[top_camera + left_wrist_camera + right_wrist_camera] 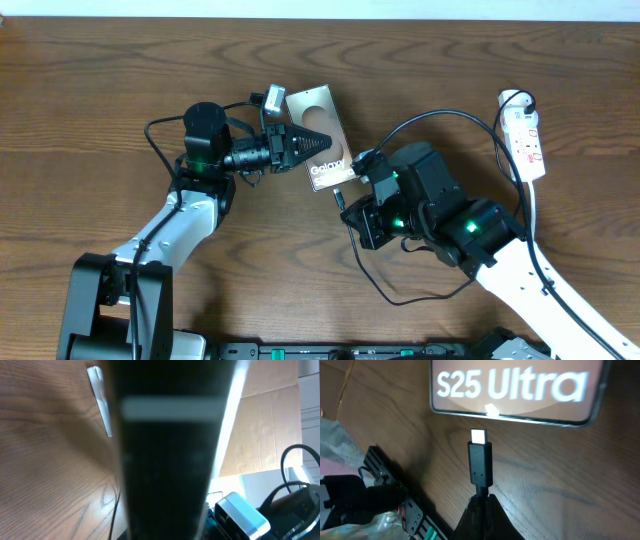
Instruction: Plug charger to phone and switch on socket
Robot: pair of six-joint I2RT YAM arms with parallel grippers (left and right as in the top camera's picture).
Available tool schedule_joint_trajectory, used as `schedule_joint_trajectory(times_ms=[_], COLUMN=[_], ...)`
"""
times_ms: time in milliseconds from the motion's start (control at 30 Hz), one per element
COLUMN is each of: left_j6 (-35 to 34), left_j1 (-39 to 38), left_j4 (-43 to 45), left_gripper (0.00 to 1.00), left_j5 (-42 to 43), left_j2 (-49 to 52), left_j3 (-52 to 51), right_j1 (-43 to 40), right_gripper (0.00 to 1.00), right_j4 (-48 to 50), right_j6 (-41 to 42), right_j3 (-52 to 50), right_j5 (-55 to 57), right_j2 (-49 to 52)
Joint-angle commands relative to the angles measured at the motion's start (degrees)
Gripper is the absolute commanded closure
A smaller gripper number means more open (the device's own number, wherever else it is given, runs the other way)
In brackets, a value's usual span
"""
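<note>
1. Centrally, the phone [328, 170] is held askew above the middle of the wooden tabletop [100, 60], its "Galaxy" lettering facing up.
2. The left end effector [322, 142] reaches over the phone from the left, fingers narrowed to a point on its screen. They clamp it; the left wrist view is a dark blur.
3. The right end effector [480, 510] is pinched tight on the charger [480, 462], just behind its connector.
4. That connector points at the phone's near edge — just short of it, not touching.
5. The socket [526, 140] lies well apart at the right, its white cord [530, 215] trailing down.
</note>
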Motion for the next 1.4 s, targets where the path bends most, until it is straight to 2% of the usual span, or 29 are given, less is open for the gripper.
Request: schedule_joint_trajectory(times_ms=[0,1367], left_j6=[1.4,1.4], left_j1=[0.1,0.1], left_j4=[0.7,0.7], left_gripper=[0.93,0.93], left_j5=[1.8,1.8], left_j2=[-0.6,-0.6], left_j3=[1.0,1.0], right_j1=[0.7,0.7], right_gripper=[0.99,0.99], right_j4=[0.0,0.4], right_j6=[-0.2,1.1], right_j3=[0.8,0.8], right_j5=[1.5,4.0], right_j2=[-0.4,0.2])
